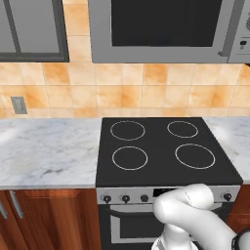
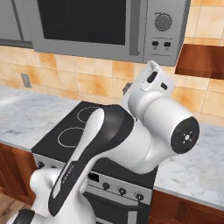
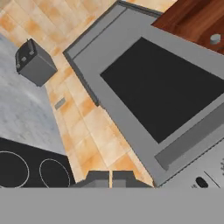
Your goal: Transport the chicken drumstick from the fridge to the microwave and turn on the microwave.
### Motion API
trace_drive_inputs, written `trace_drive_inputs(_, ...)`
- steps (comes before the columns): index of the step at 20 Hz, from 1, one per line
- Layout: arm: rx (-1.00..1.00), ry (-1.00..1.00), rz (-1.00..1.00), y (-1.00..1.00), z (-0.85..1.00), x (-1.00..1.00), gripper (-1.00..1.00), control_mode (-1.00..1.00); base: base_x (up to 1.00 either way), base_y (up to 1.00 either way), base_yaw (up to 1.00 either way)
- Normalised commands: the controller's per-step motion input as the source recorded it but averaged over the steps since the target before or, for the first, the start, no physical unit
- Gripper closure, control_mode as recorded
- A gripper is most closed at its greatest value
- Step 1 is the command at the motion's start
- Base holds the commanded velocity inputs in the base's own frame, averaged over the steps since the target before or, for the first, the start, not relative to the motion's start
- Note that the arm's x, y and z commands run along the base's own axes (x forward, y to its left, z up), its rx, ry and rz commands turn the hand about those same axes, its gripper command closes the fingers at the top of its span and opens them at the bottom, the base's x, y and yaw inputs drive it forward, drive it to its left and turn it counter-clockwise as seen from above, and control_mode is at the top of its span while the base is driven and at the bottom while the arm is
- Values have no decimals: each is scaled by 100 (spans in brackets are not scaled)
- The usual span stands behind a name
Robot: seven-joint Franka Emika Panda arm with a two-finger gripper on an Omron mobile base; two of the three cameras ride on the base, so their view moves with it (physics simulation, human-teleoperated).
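The microwave [image 1: 166,29] hangs on the wall above the stove, its dark window door closed. Its button panel [image 2: 162,30] sits on the right side, with a round dial over two buttons. In the hand view the microwave [image 3: 162,83] lies tilted across the upper right. My gripper [image 3: 110,178] is shut, its two dark fingertips pressed together with nothing between them, pointing at the tiled wall just below the microwave's lower edge. The chicken drumstick is hidden or out of view, and the fridge is out of view.
A black four-ring stove [image 1: 166,146] with front knobs sits below, between marble counters [image 1: 44,146]. A grey toaster [image 3: 35,63] stands on the counter. A glass-fronted wall cabinet [image 1: 29,24] hangs at left and a wooden cabinet [image 2: 201,59] at right. My folded arm [image 2: 131,140] rises in front of the stove.
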Motion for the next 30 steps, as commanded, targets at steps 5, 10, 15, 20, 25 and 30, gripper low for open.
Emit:
trace_drive_inputs(5, 0, -12, 10, -10, 0, 24, 100, -100, 0, 0, 0)
trace_drive_inputs(10, 0, -11, 9, -8, 0, 37, 100, -100, 0, 0, 0)
trace_drive_inputs(15, -1, -8, 1, -2, 9, 22, 100, -100, 0, 0, 0)
trace_drive_inputs(20, -11, 0, -16, 0, 29, 5, 100, -100, 0, 0, 0)
trace_drive_inputs(25, -9, 0, -11, 0, 22, 25, 100, -100, 0, 0, 0)
trace_drive_inputs(30, -2, -1, 0, -2, 2, 38, 100, -100, 0, 0, 0)
